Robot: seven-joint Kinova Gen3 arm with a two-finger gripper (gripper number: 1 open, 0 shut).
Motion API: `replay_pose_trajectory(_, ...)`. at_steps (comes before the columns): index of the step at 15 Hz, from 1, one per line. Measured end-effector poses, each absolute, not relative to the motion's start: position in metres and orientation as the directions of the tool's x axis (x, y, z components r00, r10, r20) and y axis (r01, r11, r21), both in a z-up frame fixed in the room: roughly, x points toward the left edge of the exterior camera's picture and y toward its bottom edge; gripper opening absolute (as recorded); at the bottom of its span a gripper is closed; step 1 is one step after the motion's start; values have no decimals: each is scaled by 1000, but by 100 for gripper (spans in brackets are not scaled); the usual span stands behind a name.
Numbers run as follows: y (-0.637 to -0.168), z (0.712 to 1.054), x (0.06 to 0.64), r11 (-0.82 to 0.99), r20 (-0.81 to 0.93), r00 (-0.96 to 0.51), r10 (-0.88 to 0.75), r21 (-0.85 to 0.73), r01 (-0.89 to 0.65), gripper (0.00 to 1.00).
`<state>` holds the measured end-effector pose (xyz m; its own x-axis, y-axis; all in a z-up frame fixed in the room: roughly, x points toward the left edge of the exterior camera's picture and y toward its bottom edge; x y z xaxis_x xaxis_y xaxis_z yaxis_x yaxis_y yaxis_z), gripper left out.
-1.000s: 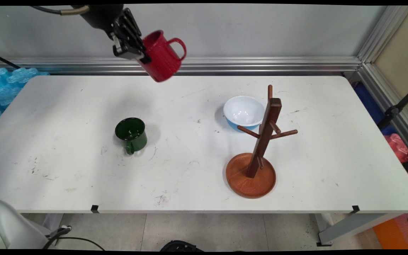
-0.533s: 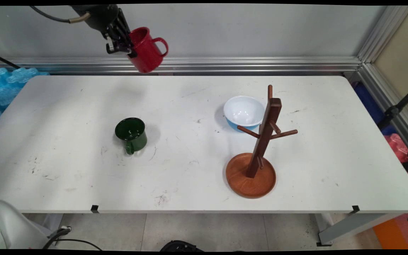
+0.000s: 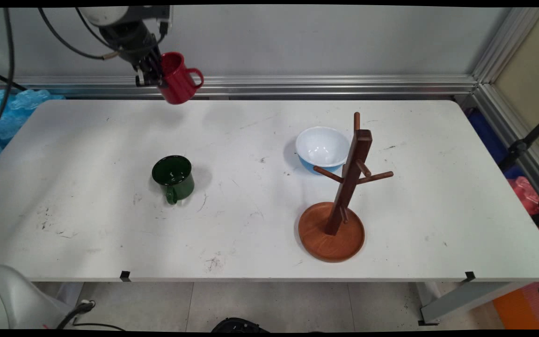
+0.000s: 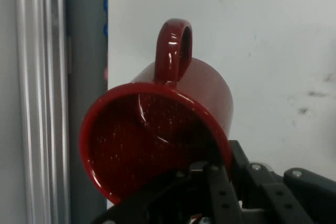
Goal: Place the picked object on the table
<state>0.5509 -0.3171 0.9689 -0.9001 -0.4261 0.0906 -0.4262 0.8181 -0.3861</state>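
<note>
Gripper [image 3: 153,75] clamped on the rim of the red mug [image 3: 176,84], one finger inside the mouth, one outside, per the hand view. Since a second ago: carried leftward and back toward the wall, now above the table's [image 3: 87,140] far edge, farther from the wooden mug tree [image 3: 344,187] and bowl [image 3: 322,146]. Mug tilted, long axis slanting down away from the gripper, mouth toward it, handle [image 4: 173,45] on the far side. Green mug [image 3: 173,175] below, well apart.
</note>
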Motion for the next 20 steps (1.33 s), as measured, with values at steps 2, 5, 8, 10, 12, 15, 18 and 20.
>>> replay_pose_trajectory(2, -322, 952, 559, 824, 62, -903, -425, -386, -415, 0)
replay_pose_trajectory(5, -326, 930, 565, 836, 27, -907, -419, -377, -398, 0)
replay_pose_trajectory(8, -327, 907, 571, 853, -10, -913, -407, -363, -376, 0)
replay_pose_trajectory(10, -326, 897, 574, 861, -25, -916, -400, -353, -366, 0)
replay_pose_trajectory(12, -325, 885, 576, 871, -41, -920, -389, -341, -353, 0)
replay_pose_trajectory(15, -322, 869, 576, 886, -57, -928, -368, -323, -331, 0)
replay_pose_trajectory(18, -319, 857, 575, 900, -64, -937, -345, -307, -310, 0)
replay_pose_trajectory(20, -317, 852, 574, 906, -64, -941, -333, -299, -300, 0)
